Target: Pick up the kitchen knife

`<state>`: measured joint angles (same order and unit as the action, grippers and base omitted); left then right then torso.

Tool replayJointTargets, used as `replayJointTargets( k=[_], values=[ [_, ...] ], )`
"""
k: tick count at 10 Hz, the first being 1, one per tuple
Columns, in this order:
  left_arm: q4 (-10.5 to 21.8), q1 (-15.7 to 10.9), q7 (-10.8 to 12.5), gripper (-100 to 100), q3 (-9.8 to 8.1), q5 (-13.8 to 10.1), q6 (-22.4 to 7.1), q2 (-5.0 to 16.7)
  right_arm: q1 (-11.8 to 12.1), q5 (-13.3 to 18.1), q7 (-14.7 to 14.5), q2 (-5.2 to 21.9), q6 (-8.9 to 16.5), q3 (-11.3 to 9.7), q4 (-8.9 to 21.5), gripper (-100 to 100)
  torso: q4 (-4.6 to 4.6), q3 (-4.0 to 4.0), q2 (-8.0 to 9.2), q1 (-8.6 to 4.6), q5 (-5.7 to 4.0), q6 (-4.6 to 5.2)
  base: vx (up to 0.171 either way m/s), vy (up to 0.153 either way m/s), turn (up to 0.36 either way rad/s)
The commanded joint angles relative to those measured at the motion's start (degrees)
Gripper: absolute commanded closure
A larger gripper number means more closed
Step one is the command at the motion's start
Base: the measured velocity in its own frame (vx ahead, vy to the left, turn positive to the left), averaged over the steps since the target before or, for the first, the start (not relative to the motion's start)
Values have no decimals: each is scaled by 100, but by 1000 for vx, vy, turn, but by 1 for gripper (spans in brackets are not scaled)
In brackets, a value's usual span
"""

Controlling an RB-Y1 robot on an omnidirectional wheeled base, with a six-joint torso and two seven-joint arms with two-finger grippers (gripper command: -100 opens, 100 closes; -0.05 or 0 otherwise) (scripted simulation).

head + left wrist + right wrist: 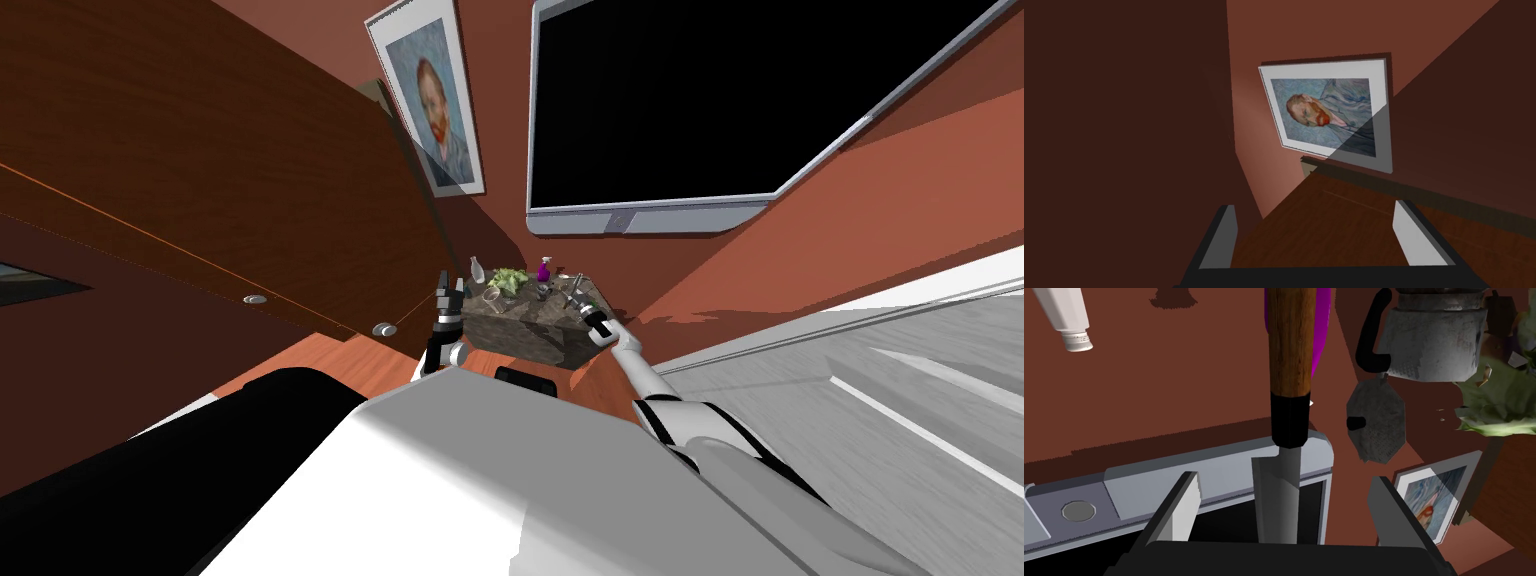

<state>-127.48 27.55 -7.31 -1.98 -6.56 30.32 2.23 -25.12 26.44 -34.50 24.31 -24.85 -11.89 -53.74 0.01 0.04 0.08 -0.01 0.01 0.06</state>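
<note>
Knife (1288,388) lies between right gripper's (1284,482) spread fingers, untouched, blade toward its body, wooden handle pointing away. Lid (1376,420) and kettle (1434,343) just beside, plant (1499,398) near. Stone counter (530,325) against red-brown wall, TV (650,100) above. Left gripper (447,288) raised beside counter, fingers apart.

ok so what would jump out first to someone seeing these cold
The kitchen knife, wooden handle and grey blade, sits right between the open fingers of the right hand, not yet gripped. A big black screen hangs on the red-brown wall behind the small cluttered table, with a bearded man's portrait beside it.
</note>
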Motion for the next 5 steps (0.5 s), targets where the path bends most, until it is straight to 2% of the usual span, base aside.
replayJointTargets(
  k=[1,2,3,4,5],
  values=[
    [0,0,0,0,0,0,0,0,-286,-7,-44,-44,-69,-78,286,-100,0,0,0,0,0,0,-31,-4,-129],
    [0,-1,0,0,1,0,0,0,-389,-7,-44,-44,-69,-78,430,-100,1,2,2,2,0,-5,-17,2,16],
    [0,-1,0,0,1,0,0,0,-339,-8,-56,-54,-87,-61,390,-100,0,1,0,4,1,-5,0,0,0],
    [0,-1,0,0,1,0,0,0,-350,-8,-59,-55,-93,-62,406,100,0,-1,-2,4,0,-4,0,0,0],
    [0,-1,0,0,1,0,0,0,-348,-8,-59,-55,-93,-62,404,100,-1,-2,-4,3,0,-4,0,0,0]
  ],
)
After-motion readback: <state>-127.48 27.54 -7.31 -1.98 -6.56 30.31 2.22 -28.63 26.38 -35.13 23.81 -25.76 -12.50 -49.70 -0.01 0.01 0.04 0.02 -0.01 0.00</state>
